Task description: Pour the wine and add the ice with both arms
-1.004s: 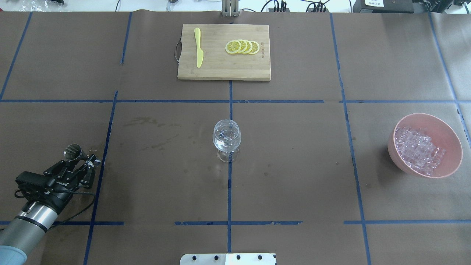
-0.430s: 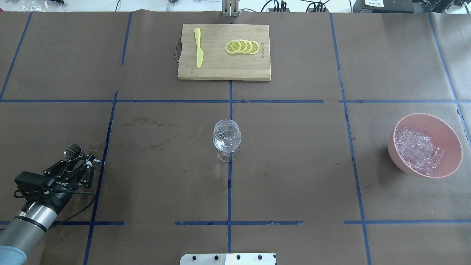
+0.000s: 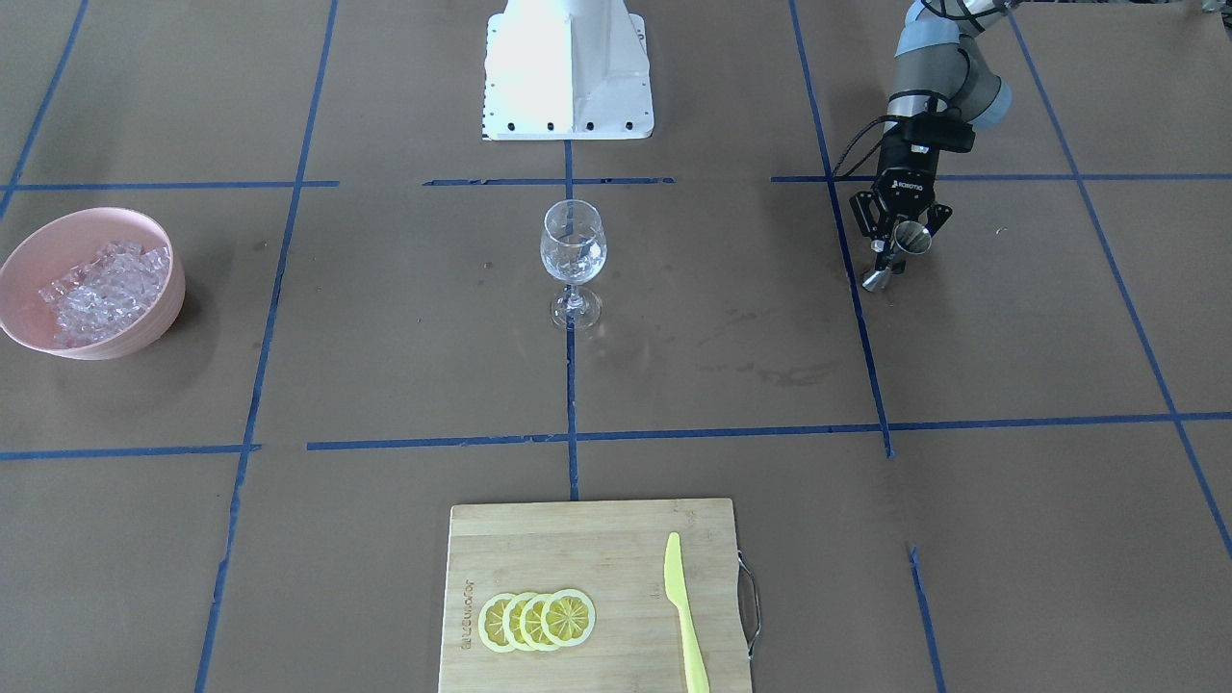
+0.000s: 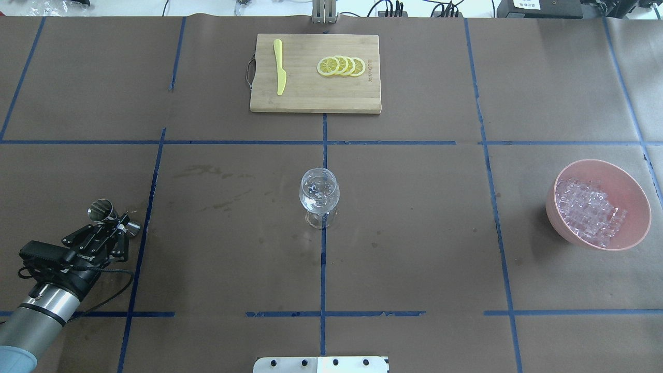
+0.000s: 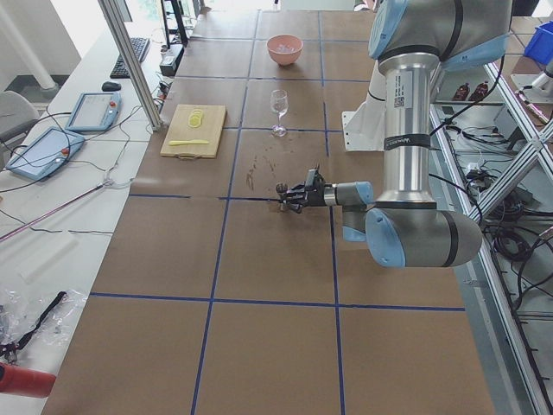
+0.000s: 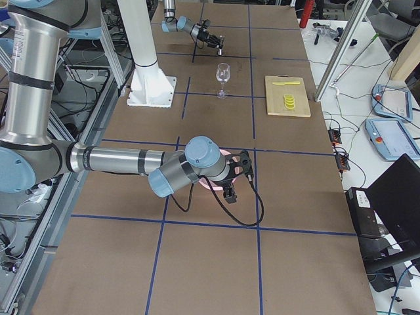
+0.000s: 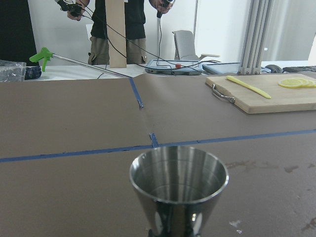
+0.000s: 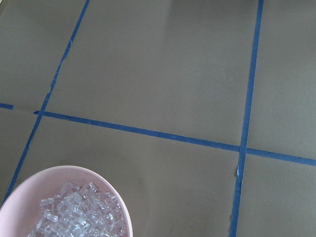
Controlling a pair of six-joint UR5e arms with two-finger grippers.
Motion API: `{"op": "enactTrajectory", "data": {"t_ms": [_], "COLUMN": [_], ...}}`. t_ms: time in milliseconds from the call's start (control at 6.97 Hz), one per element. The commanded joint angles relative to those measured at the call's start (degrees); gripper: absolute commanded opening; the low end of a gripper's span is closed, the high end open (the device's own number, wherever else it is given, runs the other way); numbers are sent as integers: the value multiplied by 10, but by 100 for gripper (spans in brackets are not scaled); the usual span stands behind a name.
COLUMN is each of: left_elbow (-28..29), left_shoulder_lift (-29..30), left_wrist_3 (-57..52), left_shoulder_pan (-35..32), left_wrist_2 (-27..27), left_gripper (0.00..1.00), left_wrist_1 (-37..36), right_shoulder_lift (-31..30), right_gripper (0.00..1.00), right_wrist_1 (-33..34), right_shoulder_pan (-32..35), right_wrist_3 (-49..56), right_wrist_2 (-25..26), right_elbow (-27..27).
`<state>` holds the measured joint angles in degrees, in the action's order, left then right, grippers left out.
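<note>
Overhead exterior view counts one wine glass [image 4: 319, 196] at the worktop's [image 4: 414, 259] middle, on a blue tape line [image 4: 393, 142], one pink bowl [image 4: 638, 199] near the right edge holding the ice [image 4: 588, 211] — a heap of clear cubes too many to count — and one bamboo cutting board [image 4: 311, 99] at the far edge carrying four overlapping lemon slices [image 4: 341, 66] and one yellow knife [image 4: 279, 67]. Something clear glints inside the glass; what it is cannot be told. Two arms work here: the left arm [image 4: 36, 311] enters at the near left corner, its end effector [image 4: 118, 224] clenched on the waist of one steel jigger [image 4: 101, 209], which tilts with its open cup toward the far side. The right arm [image 6: 118, 159] shows only in the exterior right view, its end effector [image 6: 235, 178] above the bowl — wide open and empty. Wide bare brown paper lies between jigger and glass, and between glass and bowl; the board sits well apart from all three. A white pedestal [image 3: 568, 67] stands at the robot's edge, behind the glass.
</note>
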<state>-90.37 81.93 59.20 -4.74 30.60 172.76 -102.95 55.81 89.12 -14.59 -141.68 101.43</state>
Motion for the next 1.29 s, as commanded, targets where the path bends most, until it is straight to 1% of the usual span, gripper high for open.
{"op": "enactTrajectory", "data": {"t_ms": [0, 143, 287, 430, 574, 717, 861, 1004, 1147], "left_elbow": [-11, -14, -38, -45, -53, -54, -56, -57, -57], "left_shoulder_lift": [-1, -1, 2, 6, 29, 54, 73, 109, 137], "left_wrist_3": [-8, -34, -95, -153, -247, -271, -277, -290, -291], "left_shoulder_pan": [-1, -4, -5, -6, -11, -20, -31, -53, -55], "left_wrist_2": [1, 1, 2, 7, 7, 9, 46, 80, 85], "left_gripper": [0, 0, 0, 0, 0, 0, 0, 0, 0], "left_wrist_1": [1, 2, 15, 39, 53, 60, 59, 54, 43], "right_shoulder_lift": [0, 0, 2, 2, 2, 2, 2, 2, 2], "right_gripper": [100, 100, 100, 100, 100, 100, 100, 100, 100], "right_wrist_1": [0, 1, 1, 2, 2, 2, 3, 3, 3], "right_shoulder_pan": [0, 0, 0, 0, 0, 0, 0, 0, 0], "right_wrist_3": [0, 0, 0, 0, 0, 0, 0, 0, 0], "right_wrist_2": [0, 0, 0, 1, 1, 1, 1, 1, 1], "right_elbow": [0, 0, -1, -1, -2, -2, -3, -3, -3]}}
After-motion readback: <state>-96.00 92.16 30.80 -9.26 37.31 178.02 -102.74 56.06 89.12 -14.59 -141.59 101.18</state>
